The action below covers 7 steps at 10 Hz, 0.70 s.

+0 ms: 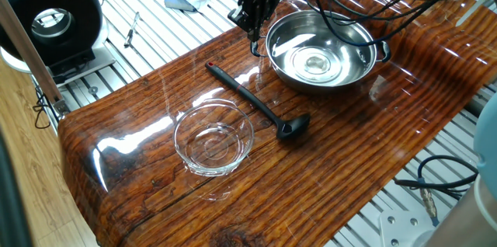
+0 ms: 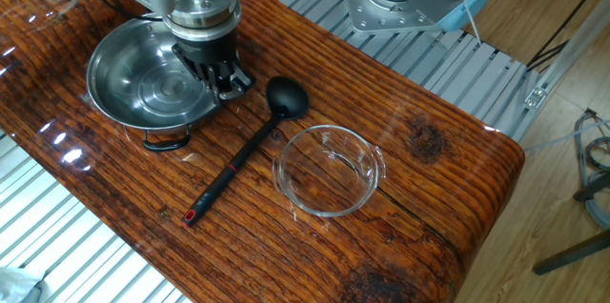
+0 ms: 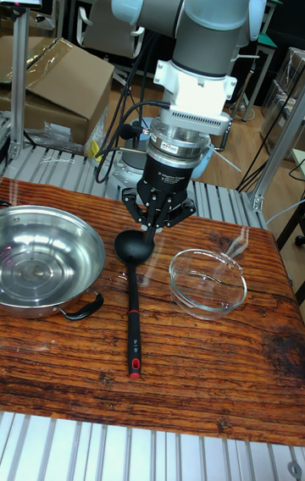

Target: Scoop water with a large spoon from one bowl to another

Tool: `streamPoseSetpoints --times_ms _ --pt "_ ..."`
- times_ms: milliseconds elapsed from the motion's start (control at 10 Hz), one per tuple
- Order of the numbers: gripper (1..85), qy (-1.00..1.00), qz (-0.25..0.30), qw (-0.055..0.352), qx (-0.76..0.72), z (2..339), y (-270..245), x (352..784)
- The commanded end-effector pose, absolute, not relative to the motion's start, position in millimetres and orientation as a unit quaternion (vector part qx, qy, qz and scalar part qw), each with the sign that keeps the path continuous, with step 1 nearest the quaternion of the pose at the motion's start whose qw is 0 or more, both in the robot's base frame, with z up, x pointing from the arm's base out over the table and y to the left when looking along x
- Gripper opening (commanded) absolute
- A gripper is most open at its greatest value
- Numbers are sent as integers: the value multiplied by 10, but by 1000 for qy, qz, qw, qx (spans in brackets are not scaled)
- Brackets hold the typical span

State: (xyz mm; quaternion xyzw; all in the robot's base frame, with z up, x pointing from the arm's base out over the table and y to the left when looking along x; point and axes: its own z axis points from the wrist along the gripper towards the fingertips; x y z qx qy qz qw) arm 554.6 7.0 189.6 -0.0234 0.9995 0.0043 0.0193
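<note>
The two-finger gripper hangs with its fingers drawn together on nothing, just beside the rim of the wide shiny stainless-steel bowl with side handles and above bare wood. From the gripper, the long black plastic ladle lies flat on the striped brown wooden table, untouched, on the side away from the steel bowl. Its small round scoop is the end nearer the gripper. The thin straight handle runs away along the table, ending in a red tip well apart from the fingers. The small clear glass bowl with a thick rim stands beyond the ladle, close to the scoop. A shiny pool of water sits in the steel bowl. Reaching the handle would likely mean mostly going down.
</note>
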Motion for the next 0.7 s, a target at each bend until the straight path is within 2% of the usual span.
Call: streamPoseSetpoints --times_ms 0,600 --pt "10 1000 8 20 -23 1891 91 5537" --pt "10 999 11 24 -20 1810 78 5507"
